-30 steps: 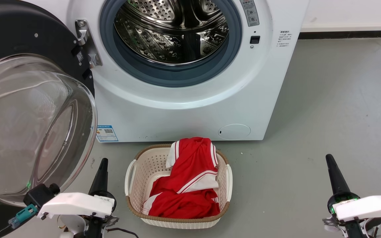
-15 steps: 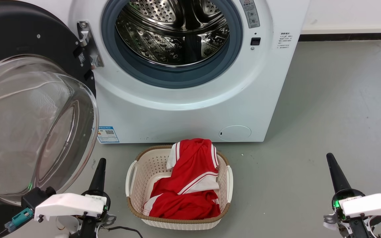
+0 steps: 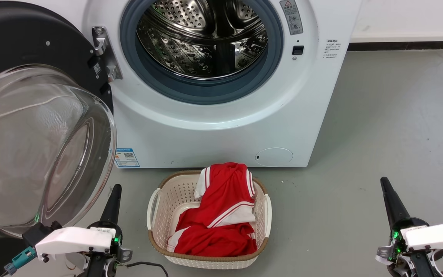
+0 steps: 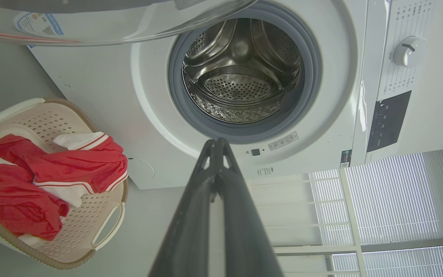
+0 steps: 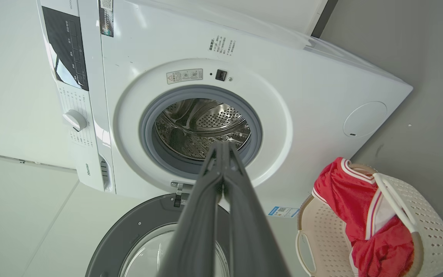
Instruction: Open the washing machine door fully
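Slightly tipped since a second ago, the head camera sees the door (image 3: 33, 127) swung wide left of the machine (image 3: 206, 130), left gripper (image 3: 116, 187) and right gripper (image 3: 383, 180) low with jaws together, while the left wrist view adds a dial (image 4: 408, 50) and blinds (image 4: 390, 200), and a basket (image 3: 152, 200) sits on the grey floor (image 3: 379, 115).

The only word that reads is the brand name "Hisense" (image 5: 88, 169), printed small on the white control strip of the washing machine (image 3: 214, 130), near its dial (image 5: 74, 120). A grey warning label (image 3: 291, 15) with a triangle sign sits on the front ring beside the drum mouth, its print too small to read. The blue sticker (image 3: 127, 157) low on the front carries a QR code. A small code tag (image 3: 97, 68) sits on the washing machine door (image 3: 21, 38) by the hinge. The lines of print (image 3: 332, 49) near the latch are illegible.
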Controlling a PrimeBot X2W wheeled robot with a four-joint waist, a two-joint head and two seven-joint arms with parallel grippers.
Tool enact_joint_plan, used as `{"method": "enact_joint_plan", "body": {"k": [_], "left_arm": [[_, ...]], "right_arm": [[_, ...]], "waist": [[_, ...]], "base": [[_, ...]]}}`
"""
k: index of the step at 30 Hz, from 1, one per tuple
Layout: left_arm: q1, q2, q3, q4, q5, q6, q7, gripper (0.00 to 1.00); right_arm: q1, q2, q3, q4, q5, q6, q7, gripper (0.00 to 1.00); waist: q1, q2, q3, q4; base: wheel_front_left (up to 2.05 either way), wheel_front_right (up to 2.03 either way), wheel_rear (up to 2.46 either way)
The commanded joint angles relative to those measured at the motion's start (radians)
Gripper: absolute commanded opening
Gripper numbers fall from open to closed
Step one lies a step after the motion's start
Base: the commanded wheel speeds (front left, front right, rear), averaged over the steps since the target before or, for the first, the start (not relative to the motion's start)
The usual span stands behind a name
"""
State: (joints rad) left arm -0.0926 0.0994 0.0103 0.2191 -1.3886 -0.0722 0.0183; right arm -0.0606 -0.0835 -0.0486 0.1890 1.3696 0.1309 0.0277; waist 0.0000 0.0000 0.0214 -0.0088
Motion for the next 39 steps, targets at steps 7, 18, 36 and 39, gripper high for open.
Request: {"method": "enact_joint_plan", "body": {"k": [7,18,36,39], "left_arm": [[-0.02,-0.006,0.021,0.004,-0.061,-0.02,0.018,0.0],[-0.017,-0.016,0.045,0.013,-0.139,-0.037,0.042,0.0],[-0.016,-0.032,0.081,0.027,-0.251,-0.063,0.078,0.0],[-0.016,-0.032,0.08,0.026,-0.247,-0.062,0.077,0.0]], "right_arm": [[-0.029,-0.001,-0.007,0.011,0.07,0.0,0.016,0.0],[-0.035,0.001,-0.015,0.029,0.156,0.0,0.032,0.0],[-0.05,0.006,-0.027,0.057,0.281,0.0,0.057,0.0],[-0.05,0.007,-0.028,0.056,0.275,0.0,0.058,0.0]], "waist": [[0.0,0.0,-0.003,0.002],[0.0,0.0,-0.009,0.004],[0.0,0.0,-0.018,0.009],[0.0,0.0,-0.018,0.009]], "base": [[0.0,0.0,0.0],[0.0,0.0,0.0],[0.0,0.0,0.0],[0.0,0.0,0.0]]}}
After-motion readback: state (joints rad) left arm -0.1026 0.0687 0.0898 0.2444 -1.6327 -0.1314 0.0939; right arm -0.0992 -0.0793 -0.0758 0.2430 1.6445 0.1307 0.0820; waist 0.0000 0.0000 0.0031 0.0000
